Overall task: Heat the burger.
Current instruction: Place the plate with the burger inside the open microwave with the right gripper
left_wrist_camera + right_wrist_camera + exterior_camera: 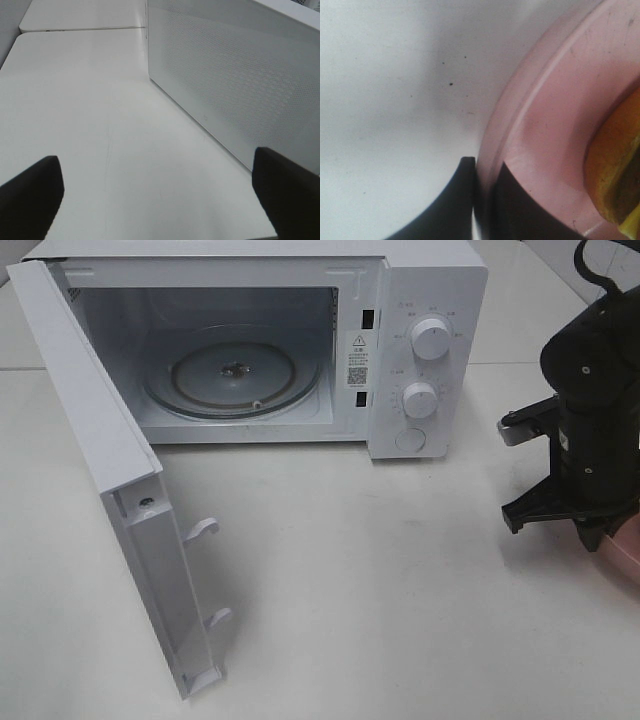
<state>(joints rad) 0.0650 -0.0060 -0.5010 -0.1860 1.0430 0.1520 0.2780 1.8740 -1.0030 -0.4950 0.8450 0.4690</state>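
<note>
A white warning label (357, 359) bearing a triangle sign and a QR code is seen on the microwave (440, 285) front, its print and the markings round the upper knob (430, 338) and lower knob (420, 399) being too small to be read.

You have one microwave (425, 290) toward the far edge of the tabletop (400, 590). It has one door (85, 430), one glass turntable (235, 375) and one warning sticker (357, 358). Count two knobs on its panel, the upper knob (430, 339) and the lower knob (420, 400), plus one round button (411, 439). Two latch hooks (203, 528) stick out of the door. At the right edge you see one pink plate (625, 558) carrying one burger (615, 165). Two grippers show: the left gripper (160, 200) and the right gripper (481, 172).
</note>
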